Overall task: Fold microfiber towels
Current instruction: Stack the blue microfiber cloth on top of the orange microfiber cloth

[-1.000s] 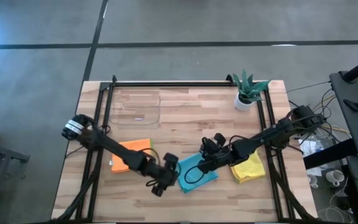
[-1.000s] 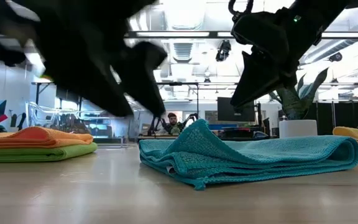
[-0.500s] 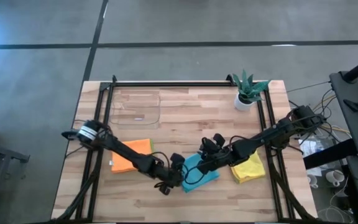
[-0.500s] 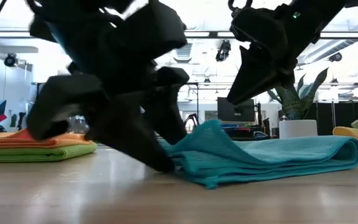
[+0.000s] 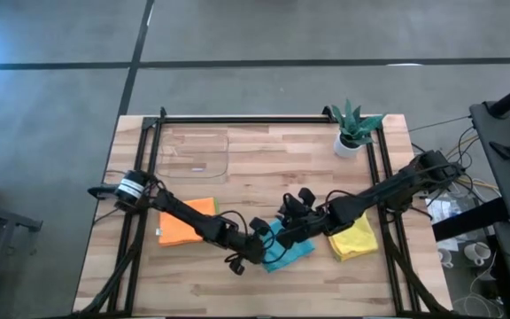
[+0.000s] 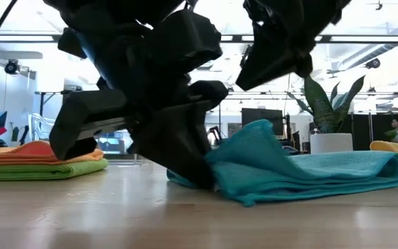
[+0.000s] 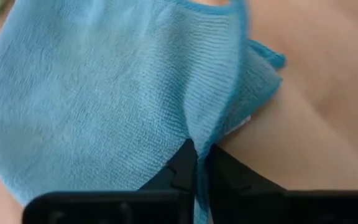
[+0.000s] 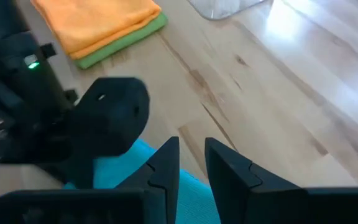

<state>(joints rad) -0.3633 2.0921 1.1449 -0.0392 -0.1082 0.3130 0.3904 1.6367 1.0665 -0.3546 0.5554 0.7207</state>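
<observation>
The teal blue towel (image 5: 292, 250) lies folded and bunched near the table's front middle, resting on the wood (image 6: 309, 173). My left gripper (image 5: 259, 251) stands at its left end, shut on it (image 7: 197, 158). My right gripper (image 5: 286, 229) hangs just above the towel's raised ridge (image 6: 261, 131), its fingers a little apart with bare wood showing between them (image 8: 191, 155). An orange towel (image 5: 184, 221) lies folded on a lime green one (image 6: 47, 169) at the left. A yellow towel (image 5: 354, 237) lies at the right. My left gripper pinches a raised fold at the teal towel's left end (image 7: 199, 134) between its two shut fingers. The fingers slant down from the table's left, their tips at table height (image 6: 195, 176). The rest of the towel lies on the table, humped up beside the fingers.
A clear plastic tray (image 5: 193, 155) sits at the far left and a small potted plant (image 5: 354, 131) at the far right. Black frame rails (image 5: 149, 159) run along the table's sides. Bare wood lies between the tray and the plant.
My left gripper has gone toward the table's right edge and down to the teal towel's left end, and has shut on it. That end has been pushed rightward, and the towel's ridge has shifted right and humped higher. My right gripper has risen a little.
</observation>
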